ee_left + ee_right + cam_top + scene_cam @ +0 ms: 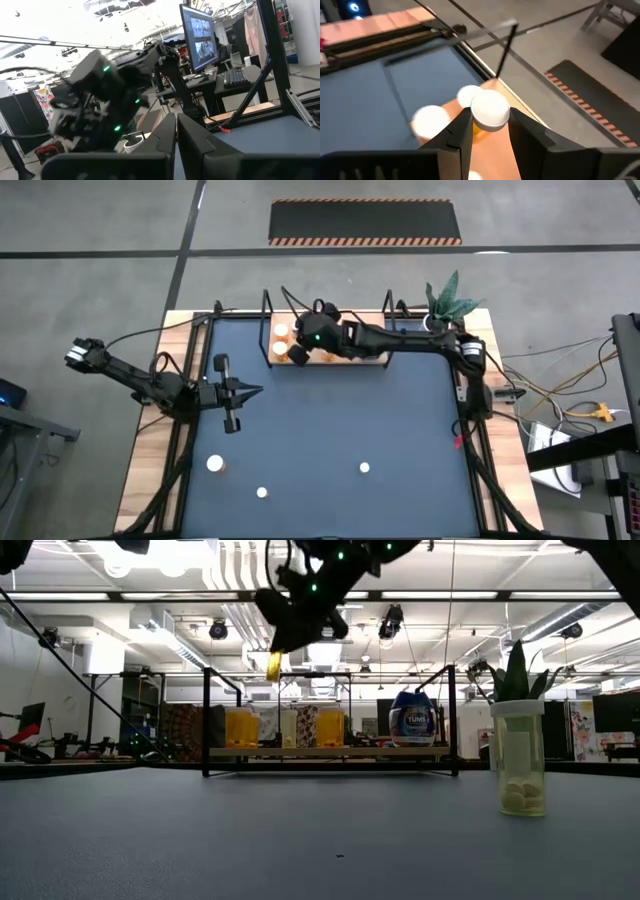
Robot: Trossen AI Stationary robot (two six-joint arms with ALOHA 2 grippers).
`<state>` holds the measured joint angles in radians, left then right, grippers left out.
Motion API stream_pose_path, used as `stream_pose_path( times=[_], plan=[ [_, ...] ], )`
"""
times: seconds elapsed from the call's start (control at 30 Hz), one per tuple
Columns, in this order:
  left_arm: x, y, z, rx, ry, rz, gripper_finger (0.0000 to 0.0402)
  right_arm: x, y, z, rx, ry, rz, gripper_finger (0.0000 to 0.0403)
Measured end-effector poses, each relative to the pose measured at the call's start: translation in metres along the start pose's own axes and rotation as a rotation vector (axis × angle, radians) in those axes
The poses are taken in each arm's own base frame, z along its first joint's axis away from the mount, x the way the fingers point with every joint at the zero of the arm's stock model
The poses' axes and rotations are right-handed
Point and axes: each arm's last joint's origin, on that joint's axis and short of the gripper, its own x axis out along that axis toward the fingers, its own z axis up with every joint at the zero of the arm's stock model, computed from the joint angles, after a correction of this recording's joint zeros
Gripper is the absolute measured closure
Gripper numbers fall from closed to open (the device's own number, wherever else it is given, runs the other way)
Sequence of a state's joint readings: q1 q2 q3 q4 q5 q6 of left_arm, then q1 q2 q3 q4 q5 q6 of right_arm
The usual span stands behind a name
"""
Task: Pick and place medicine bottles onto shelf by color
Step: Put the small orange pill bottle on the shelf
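Right gripper above the left end of the shelf, jaws clamped on an orange bottle with a white cap, two capped bottles on the shelf just beside it, left gripper in front of the shelf, well apart, jaws closed and empty

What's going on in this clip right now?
The right gripper holds an orange bottle above the left end of the shelf, where other orange bottles already stand. Three bottles wait on the mat's near side. The left gripper hangs shut over the mat.
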<state>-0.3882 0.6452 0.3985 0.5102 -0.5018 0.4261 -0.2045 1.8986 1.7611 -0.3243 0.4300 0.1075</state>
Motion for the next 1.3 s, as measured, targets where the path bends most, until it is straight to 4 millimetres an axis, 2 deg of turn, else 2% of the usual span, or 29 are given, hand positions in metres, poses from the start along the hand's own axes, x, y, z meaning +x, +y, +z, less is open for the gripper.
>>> stream_pose_path(
  times=[0.33,0.57,0.9,1.3],
  plan=[
    [-0.001,0.001,0.001,0.004,-0.008,0.004,0.0402,0.041,-0.029,-0.019,0.029,0.074,-0.037,0.0301],
    [-0.001,0.001,0.001,0.025,-0.007,0.003,0.0402,0.066,-0.033,-0.039,0.017,0.140,-0.061,0.0301],
    [-0.001,0.001,0.001,0.028,-0.009,0.005,0.0402,0.074,-0.030,-0.048,0.015,0.166,-0.057,0.0301],
    [-0.001,0.001,0.001,0.030,-0.008,0.004,0.0402,0.076,-0.028,-0.052,0.009,0.197,-0.018,0.0300]
  ],
)
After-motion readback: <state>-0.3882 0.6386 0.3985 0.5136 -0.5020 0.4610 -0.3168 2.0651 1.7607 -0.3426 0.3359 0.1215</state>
